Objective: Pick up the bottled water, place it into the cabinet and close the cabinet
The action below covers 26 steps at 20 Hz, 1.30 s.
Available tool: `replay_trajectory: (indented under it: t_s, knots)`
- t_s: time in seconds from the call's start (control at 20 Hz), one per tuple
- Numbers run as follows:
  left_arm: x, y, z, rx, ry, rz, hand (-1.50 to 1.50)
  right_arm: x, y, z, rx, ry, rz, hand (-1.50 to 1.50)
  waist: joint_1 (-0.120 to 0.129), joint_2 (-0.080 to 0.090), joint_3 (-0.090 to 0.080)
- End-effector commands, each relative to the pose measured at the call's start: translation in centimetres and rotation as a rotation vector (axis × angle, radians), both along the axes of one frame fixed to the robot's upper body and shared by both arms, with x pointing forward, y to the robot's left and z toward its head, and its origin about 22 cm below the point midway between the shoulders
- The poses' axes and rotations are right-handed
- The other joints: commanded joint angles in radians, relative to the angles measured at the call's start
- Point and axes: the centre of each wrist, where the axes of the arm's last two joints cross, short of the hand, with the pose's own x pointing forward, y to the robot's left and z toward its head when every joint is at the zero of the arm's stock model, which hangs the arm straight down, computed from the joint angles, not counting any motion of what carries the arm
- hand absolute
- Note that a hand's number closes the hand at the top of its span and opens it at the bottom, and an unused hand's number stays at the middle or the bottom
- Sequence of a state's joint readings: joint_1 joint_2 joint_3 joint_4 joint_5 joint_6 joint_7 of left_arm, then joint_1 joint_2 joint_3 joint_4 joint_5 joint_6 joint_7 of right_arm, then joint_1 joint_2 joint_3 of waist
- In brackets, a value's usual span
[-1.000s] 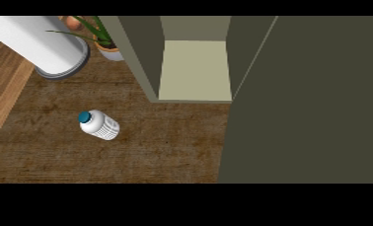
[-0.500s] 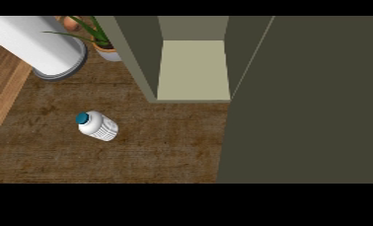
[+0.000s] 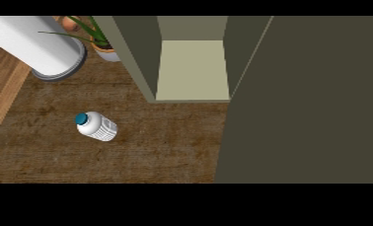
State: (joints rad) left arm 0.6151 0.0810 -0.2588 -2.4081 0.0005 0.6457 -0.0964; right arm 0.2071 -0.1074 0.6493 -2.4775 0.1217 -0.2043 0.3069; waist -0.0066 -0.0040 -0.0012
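On the brown counter [image 3: 167, 146] below me, neither of my hands shows, so I cannot tell how open they are or whether they hold anything. With no hand to measure from, I place things against each other. My bottled water [image 3: 97, 126], white with a teal cap, stands left of the cabinet [image 3: 191, 67], apart from it. Its door [image 3: 306, 101] stands open at right. Beyond the bottle are a white cylinder [image 3: 40, 45] and a potted plant [image 3: 98, 40].

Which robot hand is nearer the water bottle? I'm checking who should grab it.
Cannot tell: neither robot hand shows in the head view. The water bottle stands on the counter, left of the open cabinet.
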Motion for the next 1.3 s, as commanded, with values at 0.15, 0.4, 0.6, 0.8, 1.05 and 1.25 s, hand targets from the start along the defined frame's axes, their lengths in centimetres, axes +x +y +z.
replay_trajectory:
  t_s: [0.15,0.4,0.6,0.8,1.05,1.25]
  knots:
    - [2.5,2.1,-1.5,-0.009,0.031,0.025,-1.50,-1.7,-0.4,1.5,-0.059,-0.092,-0.074,-1.50,-0.004,0.000,0.000]
    - [4.7,2.1,-5.4,-0.002,0.053,0.042,-1.50,-1.4,-0.2,2.2,-0.056,-0.081,-0.067,-1.50,0.001,0.001,-0.001]
    - [5.5,2.9,-6.2,-0.022,0.072,0.054,-1.50,-2.1,-0.5,1.4,-0.050,-0.074,-0.052,-1.50,0.000,0.001,0.001]
    - [5.2,2.3,-10.1,-0.021,0.101,0.030,-1.50,-1.5,0.1,0.2,-0.087,-0.076,-0.063,-1.50,0.000,0.000,0.000]
    - [8.7,4.3,-11.5,-0.006,0.125,0.018,-1.50,-1.6,-1.2,1.7,-0.075,-0.082,-0.070,-1.50,-0.003,0.003,0.000]
    - [9.7,3.5,-13.8,-0.032,0.127,-0.012,-1.50,-2.5,0.3,0.6,-0.062,-0.060,-0.034,-1.50,-0.006,0.001,0.000]
